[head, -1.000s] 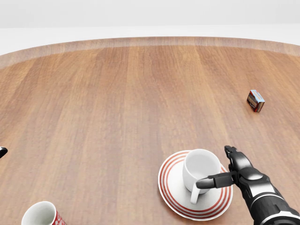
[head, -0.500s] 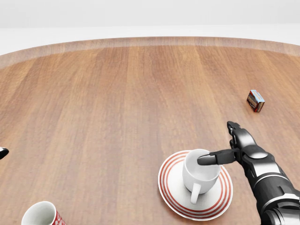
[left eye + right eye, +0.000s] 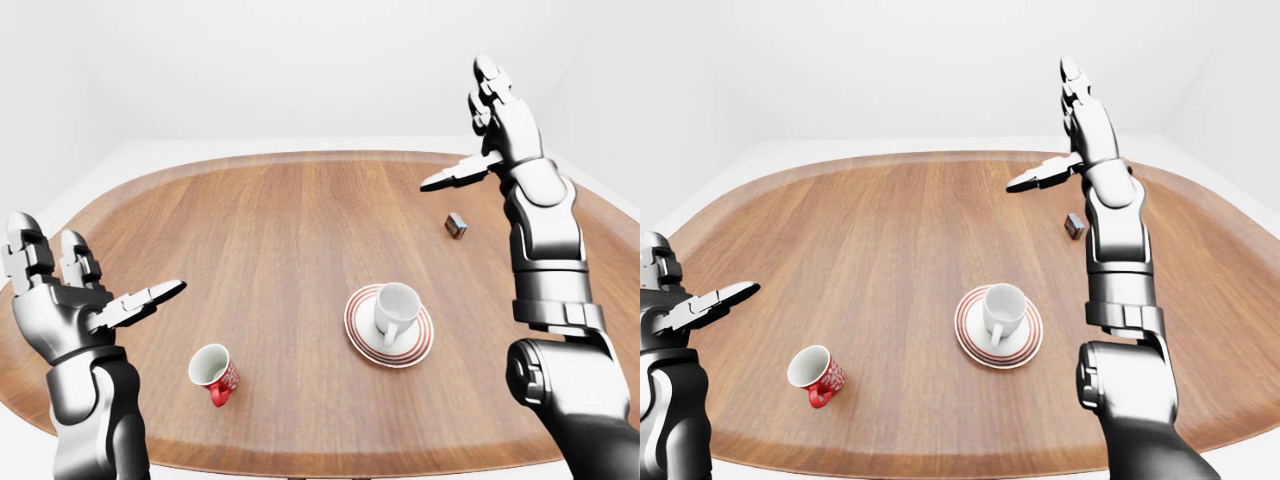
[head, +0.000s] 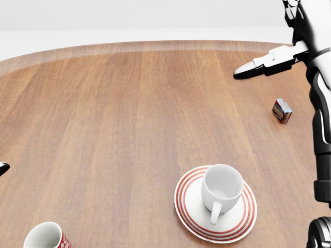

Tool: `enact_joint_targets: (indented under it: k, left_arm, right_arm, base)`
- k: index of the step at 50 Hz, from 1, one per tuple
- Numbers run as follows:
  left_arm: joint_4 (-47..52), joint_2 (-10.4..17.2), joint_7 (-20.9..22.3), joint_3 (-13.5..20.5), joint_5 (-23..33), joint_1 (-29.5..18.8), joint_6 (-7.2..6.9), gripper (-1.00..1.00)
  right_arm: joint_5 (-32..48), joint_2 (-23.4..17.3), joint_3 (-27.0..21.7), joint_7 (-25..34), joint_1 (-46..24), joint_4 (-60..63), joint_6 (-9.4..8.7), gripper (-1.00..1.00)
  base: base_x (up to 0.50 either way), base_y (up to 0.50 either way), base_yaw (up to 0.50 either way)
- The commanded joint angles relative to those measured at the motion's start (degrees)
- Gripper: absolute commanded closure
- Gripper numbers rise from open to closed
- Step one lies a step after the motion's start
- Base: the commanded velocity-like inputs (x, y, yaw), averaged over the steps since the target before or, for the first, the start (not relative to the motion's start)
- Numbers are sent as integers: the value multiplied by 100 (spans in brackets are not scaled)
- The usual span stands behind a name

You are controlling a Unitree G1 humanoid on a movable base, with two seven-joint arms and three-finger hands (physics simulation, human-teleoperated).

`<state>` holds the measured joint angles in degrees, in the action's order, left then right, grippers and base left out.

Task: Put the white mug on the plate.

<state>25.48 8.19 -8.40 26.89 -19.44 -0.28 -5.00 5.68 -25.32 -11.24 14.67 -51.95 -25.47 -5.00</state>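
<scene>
- White mug upright on red-ringed plate, near the table near edge, right of centre.
- Right hand raised high, fingers spread, holding nothing.
- Left hand at left edge, fingers apart, empty.
- Red mug left of plate.

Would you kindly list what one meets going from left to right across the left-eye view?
Left hand → red mug → white mug standing on the plate → small box → raised right hand.
</scene>
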Motion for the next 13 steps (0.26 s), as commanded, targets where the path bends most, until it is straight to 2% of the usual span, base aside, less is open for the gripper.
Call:
enact_joint_targets:
  k: [1, 13]
  left_arm:
    - [2, 8, -7, 5, -19, -14, 0, -100]
    - [28, 12, -16, -2, -20, -9, 0, -100]
  right_arm:
    - [-91, -103, -33, 175, -54, 1356, 0, -100]
    - [-28, -162, 21, 237, -167, 1559, 0, -100]
  base:
    - [0, 0, 0]
    - [0, 0, 0]
